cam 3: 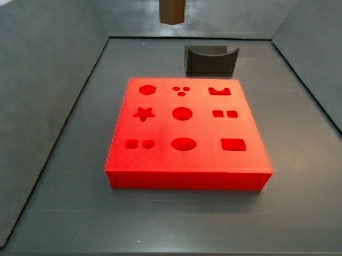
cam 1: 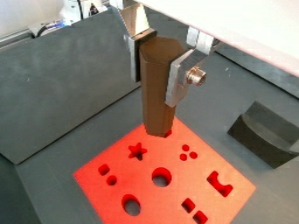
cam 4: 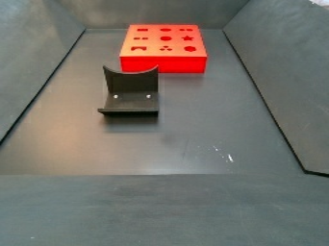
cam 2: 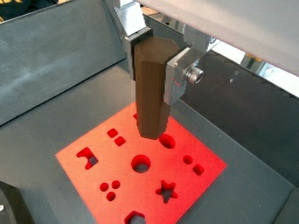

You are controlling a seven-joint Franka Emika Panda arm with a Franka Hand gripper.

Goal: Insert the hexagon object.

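Observation:
The hexagon object (cam 1: 159, 105) is a long brown six-sided peg. My gripper (cam 1: 158, 70) is shut on its upper end, and the peg hangs upright between the silver fingers (cam 1: 177, 80). Both wrist views show this; in a wrist view (cam 2: 152, 105) the lower end is above the red board (cam 2: 117, 150), clear of it. The board (cam 1: 163, 162) has several shaped holes. In a side view only the peg's lower end (cam 3: 173, 10) shows, high above the board's (cam 3: 187, 180) far side. Another side view shows the board (cam 4: 164, 63) but neither peg nor gripper.
The dark fixture (cam 3: 210, 60) stands on the grey floor just beyond the board; it shows in a side view (cam 4: 130, 91) and in both wrist views (cam 1: 267, 131) (cam 2: 10, 206). Sloping grey walls (cam 3: 60, 110) enclose the floor.

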